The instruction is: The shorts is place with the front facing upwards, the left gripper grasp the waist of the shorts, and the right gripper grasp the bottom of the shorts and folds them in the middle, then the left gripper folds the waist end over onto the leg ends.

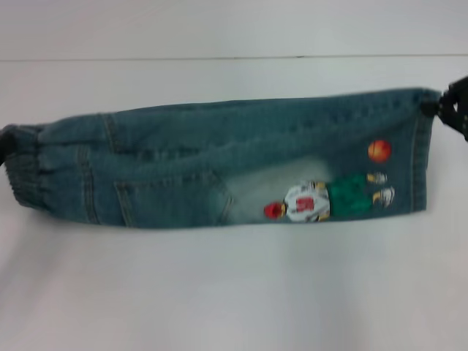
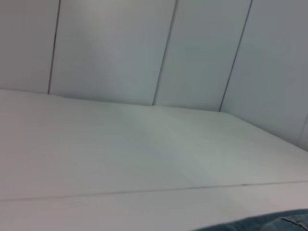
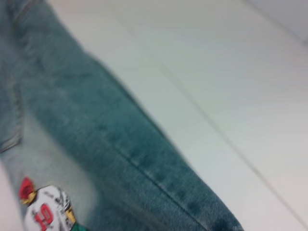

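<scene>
The blue denim shorts (image 1: 219,168) are stretched out sideways over the white table, folded lengthwise, with the cartoon player (image 1: 329,199) and orange ball patch (image 1: 379,151) facing me. At the far left, the ruffled waist of the shorts (image 1: 29,164) bunches toward my left gripper (image 1: 4,137), which grips its upper corner at the picture's edge. On the right side, my right gripper (image 1: 447,108) pinches the top corner of the bottom of the shorts (image 1: 423,146). The right wrist view shows the shorts (image 3: 96,125) close up. Only a sliver of denim (image 2: 269,224) shows in the left wrist view.
The white table (image 1: 234,292) spreads in front of and behind the garment. A thin seam (image 1: 219,58) crosses it behind the shorts. A pale panelled wall (image 2: 154,48) stands beyond the table's far edge.
</scene>
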Tool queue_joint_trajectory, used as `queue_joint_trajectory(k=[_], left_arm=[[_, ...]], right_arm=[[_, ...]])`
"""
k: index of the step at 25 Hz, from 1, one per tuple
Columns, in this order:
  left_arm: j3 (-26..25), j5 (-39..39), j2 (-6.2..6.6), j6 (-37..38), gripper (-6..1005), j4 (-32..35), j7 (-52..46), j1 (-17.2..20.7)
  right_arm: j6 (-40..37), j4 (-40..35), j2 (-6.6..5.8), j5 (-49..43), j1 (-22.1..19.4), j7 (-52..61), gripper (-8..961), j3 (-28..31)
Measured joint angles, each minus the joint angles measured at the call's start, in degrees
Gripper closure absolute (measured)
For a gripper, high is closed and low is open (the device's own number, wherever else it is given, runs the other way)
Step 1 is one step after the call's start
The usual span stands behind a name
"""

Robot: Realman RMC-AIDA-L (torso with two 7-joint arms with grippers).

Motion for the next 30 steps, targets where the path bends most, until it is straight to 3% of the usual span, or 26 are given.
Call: queue_joint_trajectory(k=[14, 20, 30], left_arm=[[13.5, -0.2, 0.00, -22.0, 942, -7.2, 0.2, -7.2], [16.7, -0.2, 0.06, -30.8, 940, -9.3, 0.5, -9.5], [19.2, 0.1, 0.35, -35.4, 936, -10.9, 1.6, -10.7]], right_arm=[[28.8, 17.9, 0.09, 1.4, 3.3, -0.7, 919, -8.2], [40.0, 25.6, 0.08, 1.7, 7.0, -2.2, 908, -11.0], [46.6, 30.8, -0.02, 1.5, 9.5, -3.9, 890, -11.4]])
